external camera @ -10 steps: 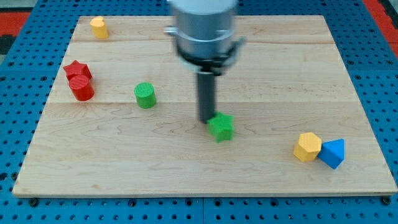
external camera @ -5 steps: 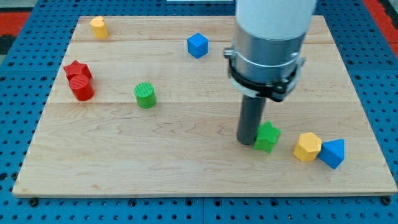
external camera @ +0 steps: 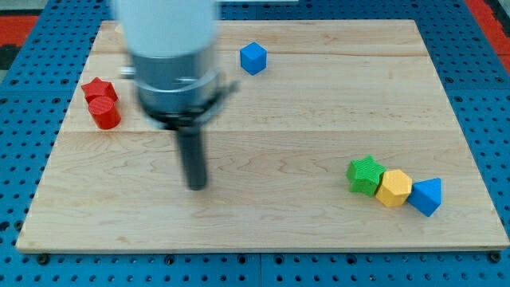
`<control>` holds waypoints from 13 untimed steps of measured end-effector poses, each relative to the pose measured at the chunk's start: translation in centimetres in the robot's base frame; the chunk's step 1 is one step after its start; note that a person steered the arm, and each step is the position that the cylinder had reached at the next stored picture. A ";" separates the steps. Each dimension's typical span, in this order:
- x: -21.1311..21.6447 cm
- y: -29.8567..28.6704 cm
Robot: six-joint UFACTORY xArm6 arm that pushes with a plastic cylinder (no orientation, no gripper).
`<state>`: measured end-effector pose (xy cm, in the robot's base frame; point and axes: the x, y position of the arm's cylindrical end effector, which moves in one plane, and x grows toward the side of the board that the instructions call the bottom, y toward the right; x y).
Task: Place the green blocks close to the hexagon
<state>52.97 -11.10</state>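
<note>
A green star-shaped block [external camera: 366, 174] lies at the view's lower right, touching the left side of the yellow hexagon [external camera: 394, 188]. My tip [external camera: 196, 186] is at the view's lower left of centre, far to the left of both, touching no block that I can see. The arm [external camera: 169, 56] is blurred and covers the spot where the green cylinder stood; that block does not show.
A blue triangular block [external camera: 425, 196] touches the hexagon's right side. A blue cube [external camera: 253, 57] sits near the view's top centre. A red star [external camera: 98, 88] and a red cylinder [external camera: 104, 114] sit together at the left. The wooden board [external camera: 319, 231] lies on a blue pegboard.
The green star has slid right and now touches the hexagon. My tip has left it and swung far to the left. The arm now hides the green cylinder and the yellow block at top left.
</note>
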 end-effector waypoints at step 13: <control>-8.5 36.5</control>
